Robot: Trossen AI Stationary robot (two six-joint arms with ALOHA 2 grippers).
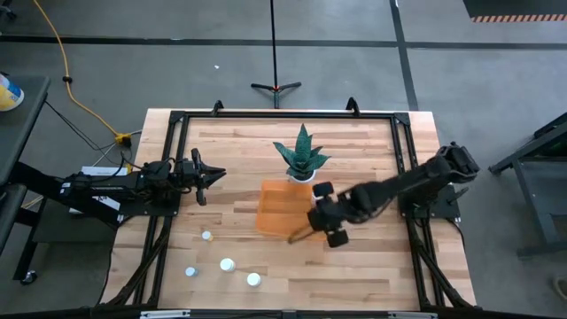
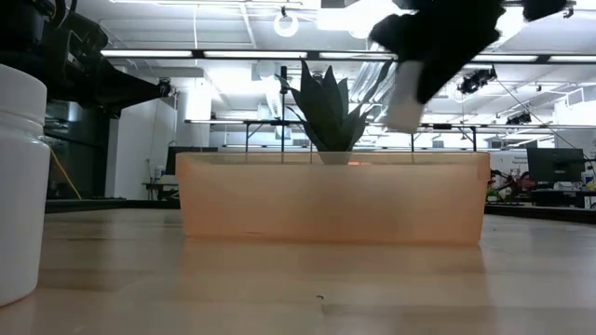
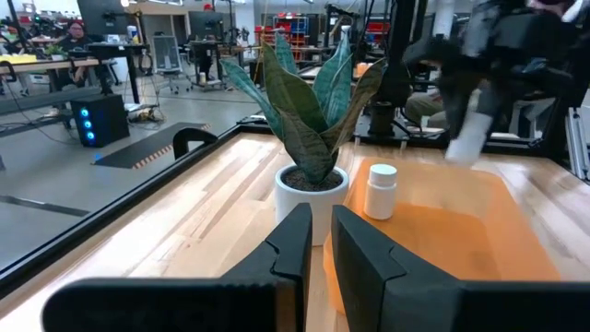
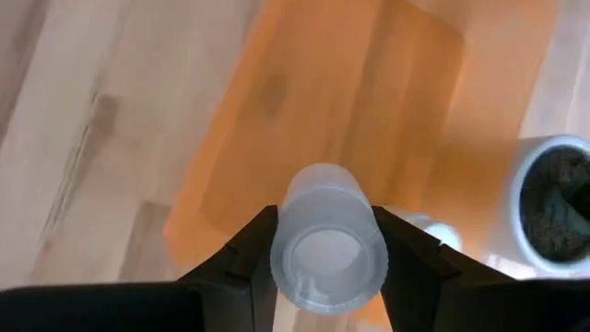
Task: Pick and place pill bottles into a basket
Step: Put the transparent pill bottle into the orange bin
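Here we start at the table's left edge, where the left gripper (image 1: pixel 215 175) waits above the wood (image 1: pixel 372 266), its fingers (image 3: pixel 293 242) nearly closed with only a thin gap between them and nothing in it. In front of it, near the front-left corner, we count four pill bottles (image 1: pixel 227 264) standing loose on the table, well apart from the basket (image 1: pixel 279 211). Moving right, the orange basket lies at mid-table, just in front of the potted plant (image 1: pixel 301 152). One bottle (image 3: pixel 380 190) stands upright inside the basket, at the end near the plant's white pot. Further right, the right gripper (image 4: pixel 324 242) hangs over the basket, its fingers closed on a white bottle (image 4: pixel 326 249), held clear above the basket floor.
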